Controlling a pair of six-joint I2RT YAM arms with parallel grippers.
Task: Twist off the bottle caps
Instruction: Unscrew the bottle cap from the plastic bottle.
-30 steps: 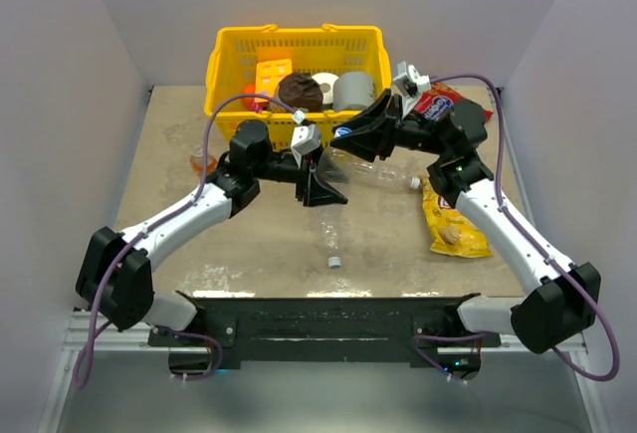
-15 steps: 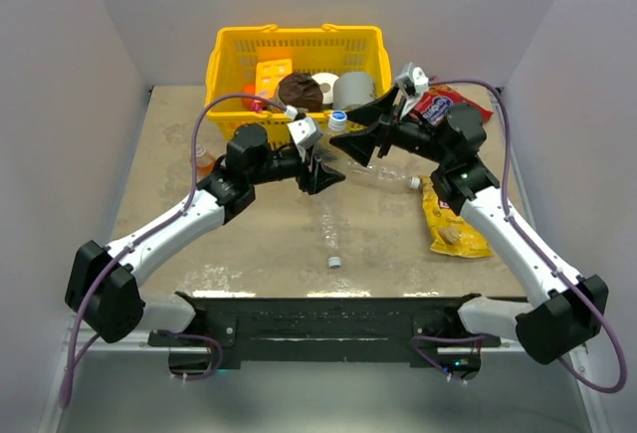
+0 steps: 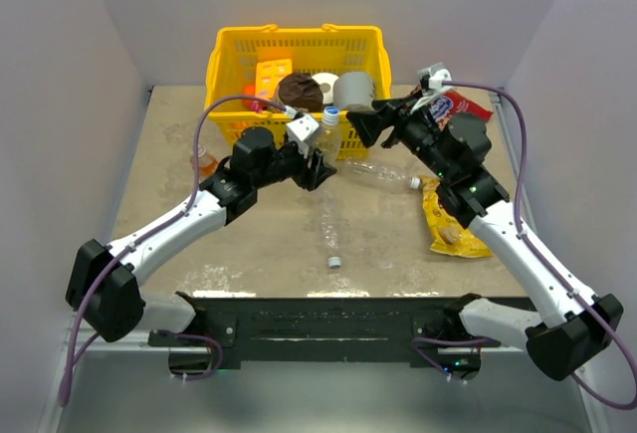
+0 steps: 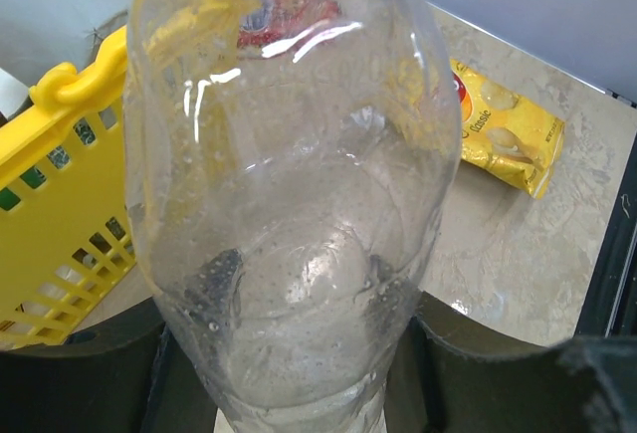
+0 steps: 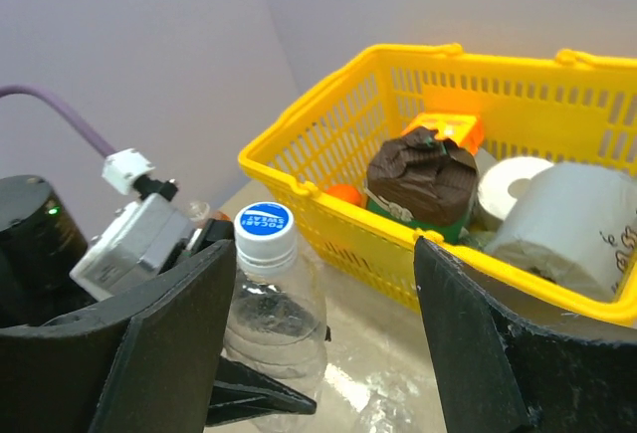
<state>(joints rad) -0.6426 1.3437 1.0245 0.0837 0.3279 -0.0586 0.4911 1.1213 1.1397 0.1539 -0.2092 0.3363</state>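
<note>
Basket [image 3: 299,35] with paper rolls [image 3: 353,91]; capped bottle [image 3: 329,140] alongside

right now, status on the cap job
Left fingers shut on upright clear bottle. Right fingers open near its blue cap, not yet on it. Yellow basket close behind.

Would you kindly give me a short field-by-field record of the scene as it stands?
left gripper: shut on held clear bottle, upright beside yellow basket
bottle cap: blue-faced, on the held bottle's neck
right gripper: open, close to the cap, not gripping it
lying clear bottle: on its side on the table
orange-drink bottle: at the table's left
</note>
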